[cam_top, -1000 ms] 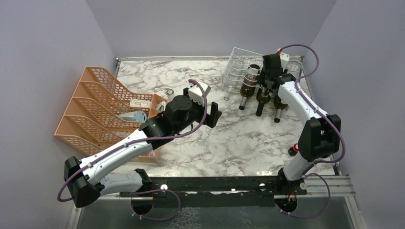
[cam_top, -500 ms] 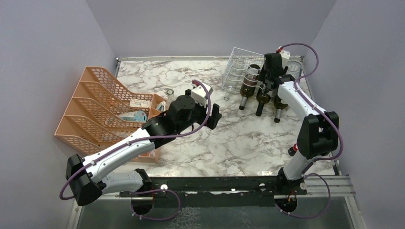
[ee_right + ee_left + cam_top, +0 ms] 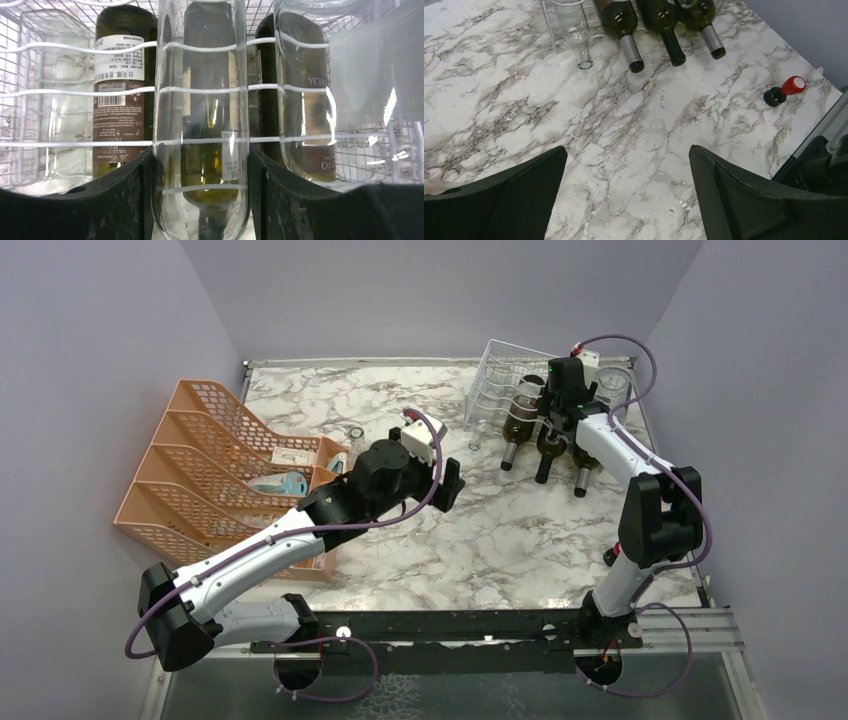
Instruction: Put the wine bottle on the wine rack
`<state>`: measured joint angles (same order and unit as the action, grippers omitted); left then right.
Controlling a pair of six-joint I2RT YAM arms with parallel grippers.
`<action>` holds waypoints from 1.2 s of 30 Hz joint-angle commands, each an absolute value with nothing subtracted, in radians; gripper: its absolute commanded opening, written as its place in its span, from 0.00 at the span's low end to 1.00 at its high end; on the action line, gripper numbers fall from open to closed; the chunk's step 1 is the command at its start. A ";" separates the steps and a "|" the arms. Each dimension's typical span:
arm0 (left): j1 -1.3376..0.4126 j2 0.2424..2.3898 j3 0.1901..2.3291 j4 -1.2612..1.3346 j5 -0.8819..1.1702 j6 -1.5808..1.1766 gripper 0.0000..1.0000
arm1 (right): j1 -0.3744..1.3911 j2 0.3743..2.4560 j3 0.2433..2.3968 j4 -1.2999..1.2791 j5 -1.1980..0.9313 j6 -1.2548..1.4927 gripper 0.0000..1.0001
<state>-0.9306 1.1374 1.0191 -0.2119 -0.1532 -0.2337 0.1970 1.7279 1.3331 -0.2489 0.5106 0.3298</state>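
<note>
In the right wrist view my right gripper [image 3: 200, 202] is shut on a clear glass wine bottle [image 3: 200, 115]; one black finger [image 3: 117, 200] presses on each side of it. The bottle hangs over the white wire wine rack [image 3: 70, 92]. Through and beside it show three dark bottles [image 3: 117, 85] lying in the rack. From above, the right gripper [image 3: 558, 405] is over the rack [image 3: 492, 375] at the back right. My left gripper [image 3: 452, 483] is open above mid-table, holding nothing.
Three dark bottle necks [image 3: 630, 50] and a clear neck [image 3: 580, 47] stick out of the rack towards the front. A red-capped stopper [image 3: 786, 90] lies by the right arm's base. An orange mesh organizer [image 3: 215, 465] stands on the left.
The right gripper has shifted a little towards the front left over the rack with the clear bottle. The left arm settled slightly lower, then stayed still.
</note>
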 commanded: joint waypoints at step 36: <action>-0.927 0.909 1.093 -0.188 -0.456 -0.065 0.99 | 0.190 1.352 1.297 -0.345 -0.179 0.269 0.72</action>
